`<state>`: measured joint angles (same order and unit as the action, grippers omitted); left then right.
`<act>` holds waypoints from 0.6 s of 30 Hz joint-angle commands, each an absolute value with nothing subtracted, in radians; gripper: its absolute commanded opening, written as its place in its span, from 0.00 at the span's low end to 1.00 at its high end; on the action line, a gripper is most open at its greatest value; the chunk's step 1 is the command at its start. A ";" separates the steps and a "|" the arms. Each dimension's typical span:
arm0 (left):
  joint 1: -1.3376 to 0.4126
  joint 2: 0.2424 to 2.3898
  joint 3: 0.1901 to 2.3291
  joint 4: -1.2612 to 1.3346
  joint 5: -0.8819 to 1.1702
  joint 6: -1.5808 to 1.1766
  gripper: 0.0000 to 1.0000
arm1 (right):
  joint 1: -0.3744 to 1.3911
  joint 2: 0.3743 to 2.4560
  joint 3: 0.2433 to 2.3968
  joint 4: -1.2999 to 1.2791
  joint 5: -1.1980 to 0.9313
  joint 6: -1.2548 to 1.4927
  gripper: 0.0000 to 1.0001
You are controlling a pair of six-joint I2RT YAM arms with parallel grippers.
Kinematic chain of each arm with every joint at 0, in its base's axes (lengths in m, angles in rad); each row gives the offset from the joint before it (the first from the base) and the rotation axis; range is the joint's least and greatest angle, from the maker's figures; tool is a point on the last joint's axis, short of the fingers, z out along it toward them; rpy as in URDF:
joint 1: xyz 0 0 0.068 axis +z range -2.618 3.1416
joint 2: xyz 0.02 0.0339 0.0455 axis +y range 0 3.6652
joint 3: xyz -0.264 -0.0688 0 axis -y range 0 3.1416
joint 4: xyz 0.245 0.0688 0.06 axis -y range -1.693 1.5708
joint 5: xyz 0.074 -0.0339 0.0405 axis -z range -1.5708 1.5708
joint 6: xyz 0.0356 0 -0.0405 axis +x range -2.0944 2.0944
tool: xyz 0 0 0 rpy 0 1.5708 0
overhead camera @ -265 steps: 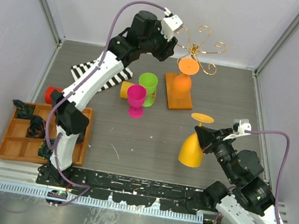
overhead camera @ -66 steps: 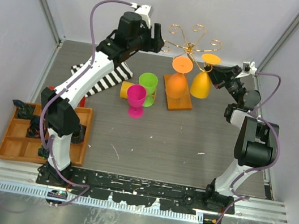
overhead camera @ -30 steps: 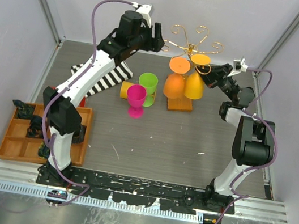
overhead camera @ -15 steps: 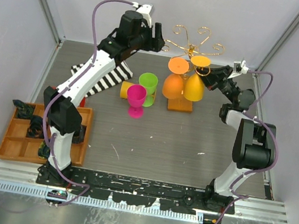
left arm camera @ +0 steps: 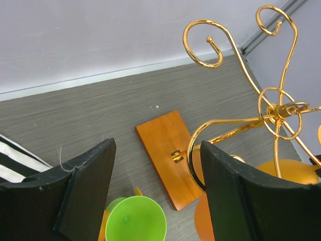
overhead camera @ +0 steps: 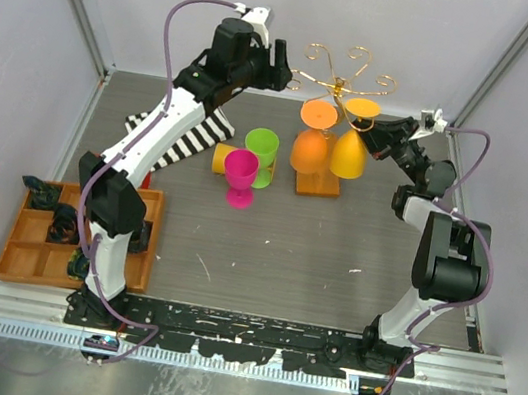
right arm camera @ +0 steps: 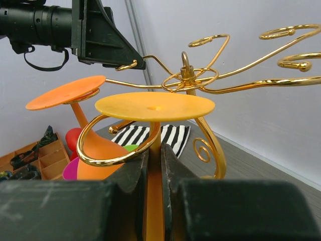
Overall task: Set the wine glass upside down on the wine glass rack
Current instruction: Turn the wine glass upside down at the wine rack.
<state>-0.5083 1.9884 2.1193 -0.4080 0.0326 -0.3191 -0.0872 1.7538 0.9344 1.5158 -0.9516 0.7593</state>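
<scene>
The right gripper [right arm camera: 153, 168] was clamped nearly shut on the stem of the yellow glass [overhead camera: 349, 156], which it held upside down at the right side of the rack [overhead camera: 338, 85]. From the right wrist view the stem rose straight up between the fingers [right arm camera: 125, 173]. The glass's flat foot [right arm camera: 154, 106] lay level just above them. One gold curl [right arm camera: 113, 156] of the rack hooked round the stem below the foot, and the foot seemed to sit slightly above the wire rather than on it. The bowl hung down over the rack's base [left arm camera: 168, 155], just beside the orange glass [overhead camera: 309, 149] hanging upside down from a neighbouring arm.

The left gripper [overhead camera: 278, 66] stood at the rack's left side, spread wide with nothing in it. A gold arm ran just beside its right finger [left arm camera: 235, 196]; whether they touched could not be told.
</scene>
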 commanded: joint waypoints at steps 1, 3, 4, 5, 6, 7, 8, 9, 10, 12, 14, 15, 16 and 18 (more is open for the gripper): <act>-0.519 2.004 2.146 -0.434 0.066 -0.314 0.76 | -0.091 1.691 0.936 1.695 -0.946 0.754 0.01; -0.518 2.004 2.146 -0.436 0.066 -0.315 0.76 | -0.096 1.690 0.939 1.695 -0.943 0.747 0.01; -0.519 2.003 2.145 -0.436 0.066 -0.315 0.76 | -0.101 1.690 0.943 1.694 -0.940 0.747 0.01; -0.519 2.003 2.145 -0.437 0.066 -0.313 0.76 | -0.104 1.691 0.950 1.694 -0.940 0.747 0.01; -0.519 2.003 2.146 -0.438 0.065 -0.314 0.76 | -0.107 1.692 0.955 1.695 -0.941 0.745 0.01; -0.518 2.004 2.146 -0.438 0.064 -0.313 0.76 | -0.110 1.695 0.962 1.694 -0.945 0.743 0.01; -0.519 2.005 2.148 -0.437 0.064 -0.313 0.76 | -0.109 1.698 0.970 1.694 -0.946 0.743 0.01; -0.519 2.006 2.148 -0.437 0.064 -0.313 0.76 | -0.109 1.704 0.979 1.694 -0.948 0.742 0.01; -0.519 2.007 2.151 -0.438 0.064 -0.313 0.76 | -0.108 1.711 0.991 1.694 -0.954 0.745 0.01; -0.518 2.009 2.156 -0.441 0.066 -0.313 0.76 | -0.106 1.727 1.014 1.695 -0.966 0.751 0.01; -0.518 2.013 2.162 -0.445 0.069 -0.314 0.76 | -0.102 1.735 1.025 1.694 -0.978 0.746 0.01; -0.519 2.017 2.166 -0.447 0.070 -0.313 0.76 | -0.100 1.738 1.030 1.696 -0.985 0.742 0.01; -0.519 2.020 2.172 -0.450 0.071 -0.314 0.76 | -0.098 1.741 1.032 1.696 -0.991 0.735 0.01; -0.518 2.026 2.181 -0.456 0.077 -0.315 0.76 | -0.095 1.750 1.039 1.695 -1.008 0.723 0.01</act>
